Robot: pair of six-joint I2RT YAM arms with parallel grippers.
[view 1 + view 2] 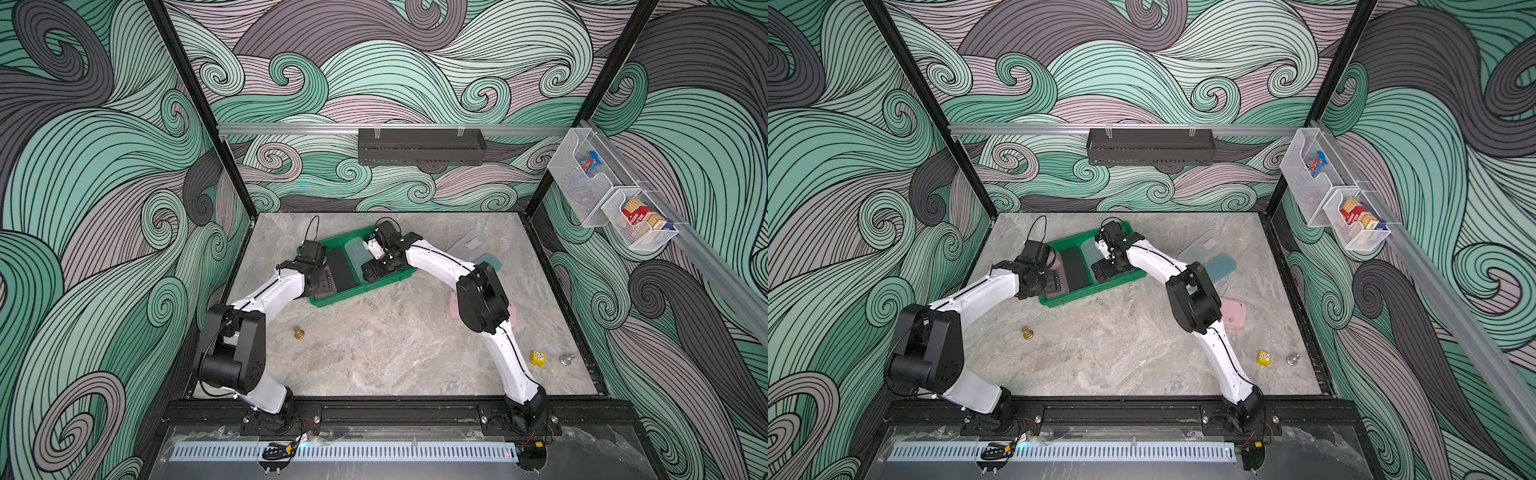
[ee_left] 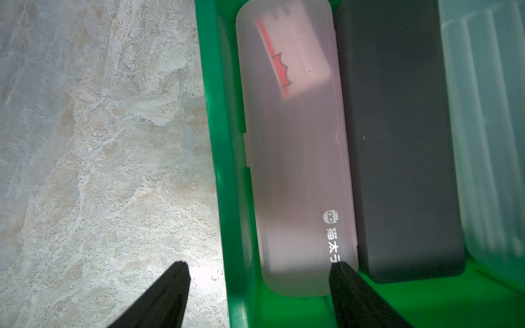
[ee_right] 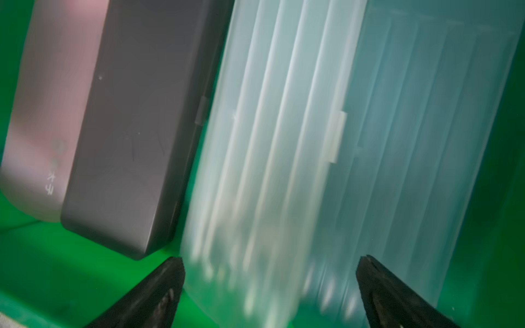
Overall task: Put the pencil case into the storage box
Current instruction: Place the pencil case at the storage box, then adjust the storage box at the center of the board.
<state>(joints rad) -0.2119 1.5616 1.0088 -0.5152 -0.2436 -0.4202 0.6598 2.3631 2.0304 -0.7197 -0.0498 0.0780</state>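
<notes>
The green storage box [image 1: 332, 304] lies at the back middle of the table in both top views. It holds a frosted pink pencil case [image 2: 295, 170], a black case [image 2: 397, 142] and a clear ribbed case [image 3: 270, 142], side by side. My right gripper [image 3: 271, 258] hangs over the clear case, which looks blurred. Its jaws are open wide, one on each side of the case's near end. My left gripper [image 2: 260, 264] is open astride the box's left wall [image 2: 218, 142]. One finger is over the table and the other at the pink case's corner.
Three more cases lie on the table right of the box: a clear one [image 1: 469, 243], a blue one [image 1: 492, 262] and a pink one [image 1: 1235, 313], partly behind the right arm. A brass weight [image 1: 298, 332], a yellow die [image 1: 537, 358] and a silver weight [image 1: 566, 359] stand nearer the front.
</notes>
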